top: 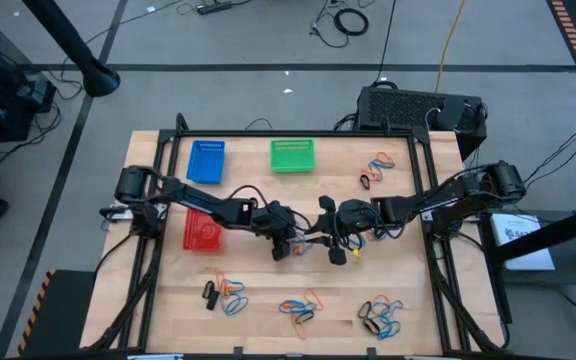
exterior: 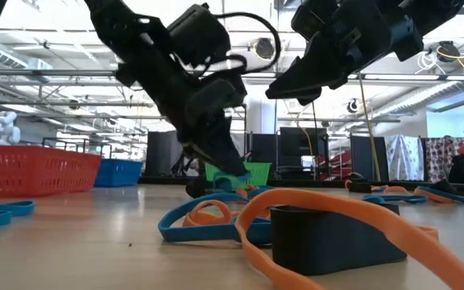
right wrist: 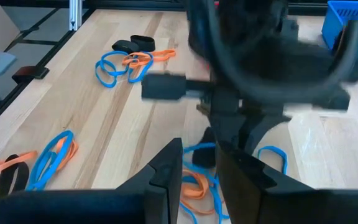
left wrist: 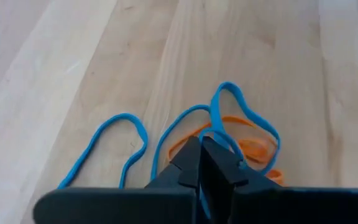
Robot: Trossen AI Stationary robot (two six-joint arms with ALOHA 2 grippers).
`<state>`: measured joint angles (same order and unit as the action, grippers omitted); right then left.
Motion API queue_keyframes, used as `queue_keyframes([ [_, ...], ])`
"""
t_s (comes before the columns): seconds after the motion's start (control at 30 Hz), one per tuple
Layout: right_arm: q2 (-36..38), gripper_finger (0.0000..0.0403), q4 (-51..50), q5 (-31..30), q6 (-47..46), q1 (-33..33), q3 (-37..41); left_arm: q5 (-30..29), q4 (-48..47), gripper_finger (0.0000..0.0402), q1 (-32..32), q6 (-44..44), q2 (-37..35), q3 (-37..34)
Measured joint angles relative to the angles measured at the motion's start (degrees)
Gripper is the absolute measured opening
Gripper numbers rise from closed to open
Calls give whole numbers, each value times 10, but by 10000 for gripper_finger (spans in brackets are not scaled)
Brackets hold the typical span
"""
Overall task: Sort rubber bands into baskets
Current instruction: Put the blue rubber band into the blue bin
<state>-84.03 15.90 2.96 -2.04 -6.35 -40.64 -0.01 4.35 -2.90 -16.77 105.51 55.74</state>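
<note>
Now left tool (left wrist: pixel 201 149) is pinched on thin blue rubber loop (left wrist: pixel 244 115) right of red mesh basket (top: pixel 203 231); lift slowly, shedding tangled orange band (left wrist: pixel 253 146).

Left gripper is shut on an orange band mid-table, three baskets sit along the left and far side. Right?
Not quite: the left gripper is shut on a blue rubber band, not an orange one, as the left wrist view shows. The orange band lies beneath it on the table. The rest holds.
</note>
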Motion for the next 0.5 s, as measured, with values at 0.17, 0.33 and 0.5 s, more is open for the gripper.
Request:
queue_keyframes([
  [0.17,0,91,-8,0,-1,0,0,-12,-83,12,2,12,-45,1],
  [0.33,0,91,-7,0,-6,0,0,-69,-205,12,4,28,-115,1],
  [0.5,0,91,-1,-1,25,0,0,-167,-335,12,32,24,-190,1],
])
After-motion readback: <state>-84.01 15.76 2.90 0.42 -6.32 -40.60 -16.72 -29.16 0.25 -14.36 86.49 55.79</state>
